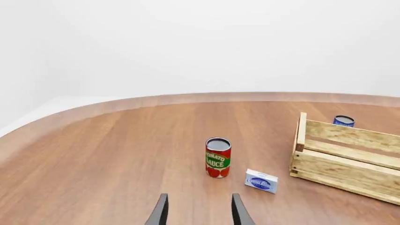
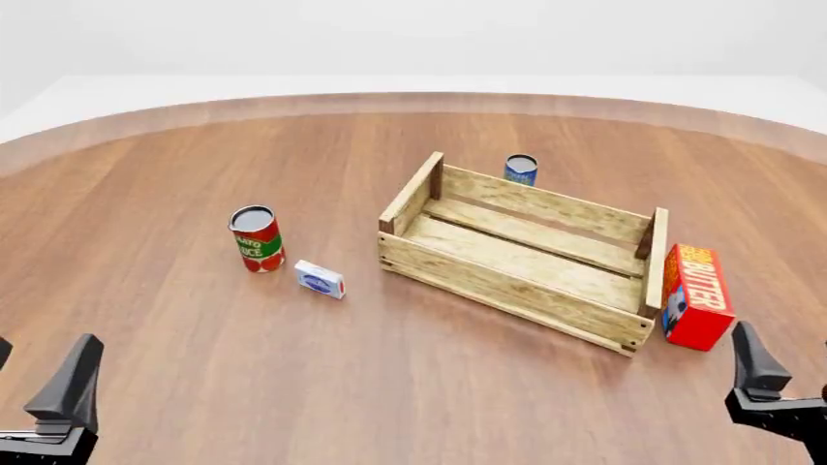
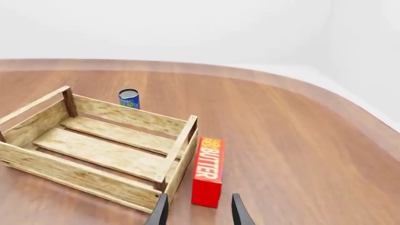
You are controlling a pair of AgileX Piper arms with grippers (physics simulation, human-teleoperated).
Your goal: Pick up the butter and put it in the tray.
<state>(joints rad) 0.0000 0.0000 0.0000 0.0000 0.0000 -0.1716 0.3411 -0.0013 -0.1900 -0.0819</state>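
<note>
The butter [image 2: 695, 295], a red carton with orange-yellow lettering, lies on its long side on the table, just outside the right end board of the tray [image 2: 517, 289]. The tray is a light wooden slatted crate with nothing in it. In the right wrist view the butter [image 3: 208, 171] lies just ahead of my open right gripper [image 3: 200, 202], beside the tray [image 3: 75, 171]. In the front view my right gripper [image 2: 788, 351] is low at the near right, empty. My left gripper [image 2: 42, 351] is open and empty at the near left, as the left wrist view [image 1: 200, 200] also shows.
A tomato sauce can [image 2: 256, 238] stands left of the tray, with a small white-blue box [image 2: 318, 279] lying beside it. A small blue can [image 2: 521, 170] stands behind the tray. The table's curved far edge [image 2: 413, 97] runs across the back.
</note>
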